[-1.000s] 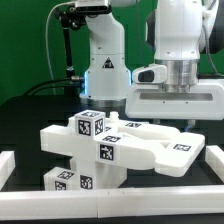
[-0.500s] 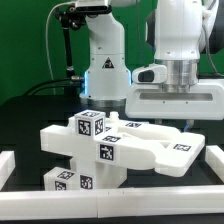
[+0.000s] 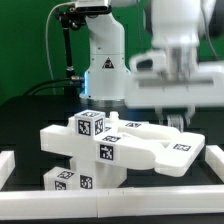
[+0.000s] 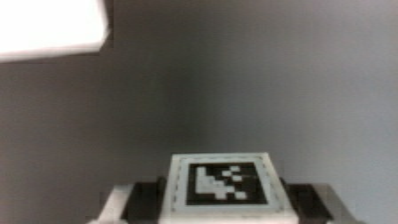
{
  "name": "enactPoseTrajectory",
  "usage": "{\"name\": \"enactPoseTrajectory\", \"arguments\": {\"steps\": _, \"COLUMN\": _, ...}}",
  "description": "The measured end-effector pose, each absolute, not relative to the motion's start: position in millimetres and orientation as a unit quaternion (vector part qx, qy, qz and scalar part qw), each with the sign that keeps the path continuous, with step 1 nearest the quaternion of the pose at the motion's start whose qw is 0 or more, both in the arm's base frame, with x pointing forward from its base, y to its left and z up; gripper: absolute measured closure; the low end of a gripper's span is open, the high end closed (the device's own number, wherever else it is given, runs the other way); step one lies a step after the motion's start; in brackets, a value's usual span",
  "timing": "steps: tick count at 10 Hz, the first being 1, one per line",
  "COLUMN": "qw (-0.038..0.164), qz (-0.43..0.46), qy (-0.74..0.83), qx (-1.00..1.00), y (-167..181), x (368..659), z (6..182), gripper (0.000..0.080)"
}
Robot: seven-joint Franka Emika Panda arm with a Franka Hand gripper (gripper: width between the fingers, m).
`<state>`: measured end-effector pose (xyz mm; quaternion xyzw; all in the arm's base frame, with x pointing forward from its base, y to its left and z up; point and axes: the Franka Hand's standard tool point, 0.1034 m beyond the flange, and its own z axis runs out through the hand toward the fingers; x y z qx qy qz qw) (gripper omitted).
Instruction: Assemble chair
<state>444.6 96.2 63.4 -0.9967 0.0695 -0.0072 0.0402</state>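
chair (image 3: 120, 148) below gripper (image 3: 176, 121), one piece held

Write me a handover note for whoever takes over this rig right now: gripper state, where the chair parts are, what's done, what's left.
Gripper: motion-blurred above the parts on the exterior view's right; closed on a tagged piece.
Chair parts: the other white tagged pieces piled together on the dark table, between the white border rails.
Done: pieces touch and overlap; whether any are properly joined is unclear.
Left: no finished chair stands yet.
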Motion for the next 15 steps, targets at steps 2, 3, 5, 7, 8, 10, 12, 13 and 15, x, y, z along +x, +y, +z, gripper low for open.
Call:
{"name": "enactPoseTrajectory", "arguments": {"steps": 2, "qw": 0.071, "qz": -0.021, "qy": 0.083, "qx": -0.994, "y": 72, "x": 462, "z": 107.1, "gripper": 0.0515}}
{"name": "enactPoseTrajectory", "arguments": {"steps": 3, "qw": 0.072, "qz": -0.024, "qy": 0.076, "qx": -0.994, "y": 67, "x": 467, "z": 120.8, "gripper": 0.0515}}
{"name": "enactPoseTrajectory", "arguments": {"steps": 5, "qw": 0.062, "qz": -0.021, "qy": 0.071, "qx": -0.995, "y": 65, "x": 465, "z": 116.7, "gripper": 0.0515}}
{"name": "enactPoseTrajectory", "arguments": {"steps": 7, "qw": 0.06, "qz": -0.02, "qy": 0.069, "qx": -0.996, "y": 63, "x": 465, "z": 115.3, "gripper": 0.0515}}
{"name": "enactPoseTrajectory", "arguments": {"steps": 8, "qw": 0.051, "qz": -0.02, "qy": 0.049, "qx": -0.997, "y": 54, "x": 466, "z": 110.7, "gripper": 0.0515}}
{"name": "enactPoseTrajectory", "arguments": {"steps": 10, "qw": 0.058, "qz": -0.044, "qy": 0.025, "qx": -0.997, "y": 36, "x": 500, "z": 137.5, "gripper": 0.0515}}
{"name": "enactPoseTrajectory", "arguments": {"steps": 12, "qw": 0.047, "qz": -0.063, "qy": 0.001, "qx": -0.997, "y": 22, "x": 514, "z": 146.6, "gripper": 0.0515}}
{"name": "enactPoseTrajectory", "arguments": {"steps": 13, "qw": 0.037, "qz": -0.075, "qy": -0.003, "qx": -0.997, "y": 26, "x": 517, "z": 154.2, "gripper": 0.0515}}
{"name": "enactPoseTrajectory", "arguments": {"steps": 15, "qw": 0.036, "qz": -0.072, "qy": -0.003, "qx": -0.997, "y": 23, "x": 515, "z": 150.5, "gripper": 0.0515}}
